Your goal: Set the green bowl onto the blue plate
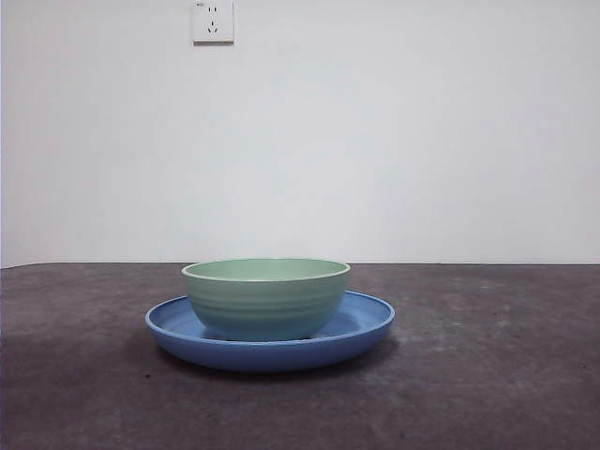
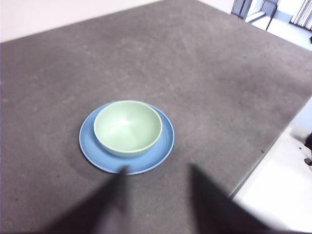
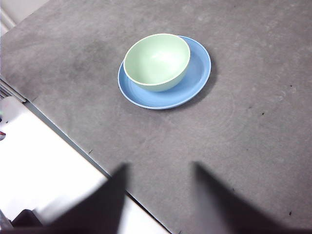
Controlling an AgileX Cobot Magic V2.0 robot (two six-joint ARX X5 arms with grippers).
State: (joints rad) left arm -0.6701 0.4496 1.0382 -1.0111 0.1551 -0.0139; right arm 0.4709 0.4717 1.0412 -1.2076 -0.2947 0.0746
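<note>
The bench (image 1: 487,375), a dark grey felt-like surface, carries just two things, and judging by how they lie the task looks finished. The blue plate (image 1: 361,330) rests flat on it near the middle, and the green bowl (image 1: 266,298) stands upright inside the plate, its foot on the plate's floor. In the left wrist view the bowl (image 2: 127,127) sits off-centre in the plate (image 2: 165,146), towards twelve o'clock, with a wider band of blue showing around six o'clock. In the right wrist view the bowl (image 3: 157,61) and plate (image 3: 197,78) show the same offset seen from the other side.

Nothing appears left to do beyond the arms staying clear. The left pincer (image 2: 158,202) hangs high above the bench with its jaws spread apart and nothing between them, well away from the plate. The right pincer (image 3: 158,195) is likewise raised, jaws parted and empty, over the bench edge.

Count: one bench, one blue plate, one green bowl, two pincers. A wall socket (image 1: 213,21) sits at eleven o'clock in the front view.
</note>
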